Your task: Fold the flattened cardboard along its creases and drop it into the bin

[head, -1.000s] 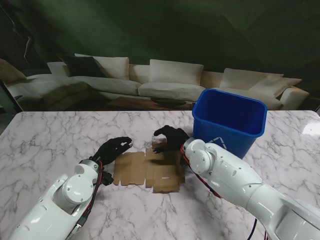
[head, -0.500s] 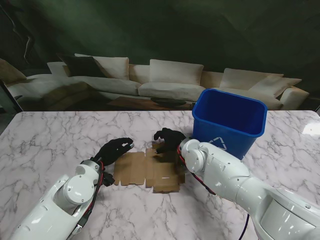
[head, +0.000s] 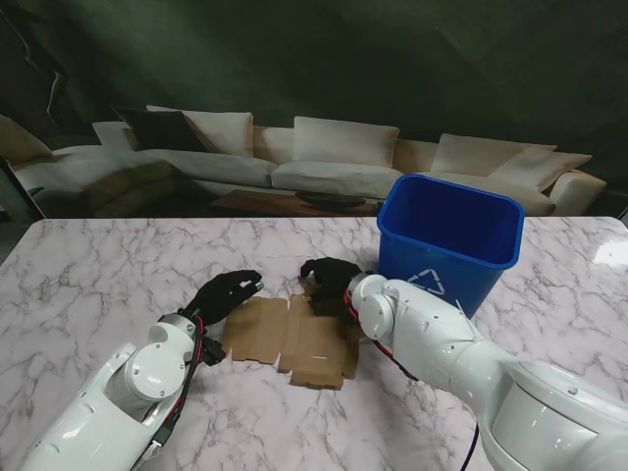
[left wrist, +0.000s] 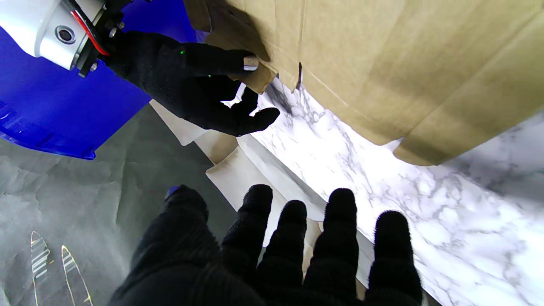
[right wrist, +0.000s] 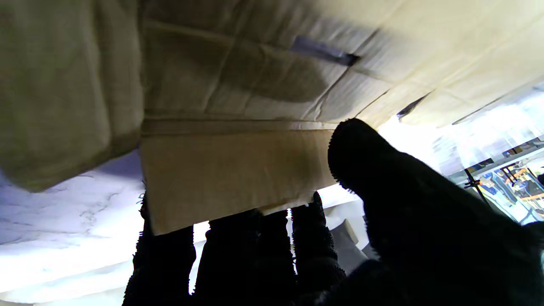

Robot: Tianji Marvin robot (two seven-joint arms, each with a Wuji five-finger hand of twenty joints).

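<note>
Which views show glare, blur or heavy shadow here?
Stand view: sharp, evenly lit, dim backdrop. Left wrist view: the marble table glares white; the cardboard stays readable. Right wrist view: the right hand is a black silhouette, cardboard close and soft, background blown out.

Both arms: glossy white moulded shells, rounded segments, bulbous joint housings with circular end caps.

Left arm (head: 128,388): grey disc cap on the elbow housing; black and red cables run along the wrist section to the black cuff.

Left robot hand (head: 222,292): five fingers in black knitted glove fabric, fuzzy weave visible in the left wrist view (left wrist: 272,250).

Right arm (head: 461,358): red cable looped under the forearm shell. Its wrist end is a white cylinder with a round recessed port, a red wire and small silver screws on a black bracket.

Right robot hand (head: 329,274): same black glove; one fingertip shows a silver-grey pad, with a tiny green dot on the glove.
</note>
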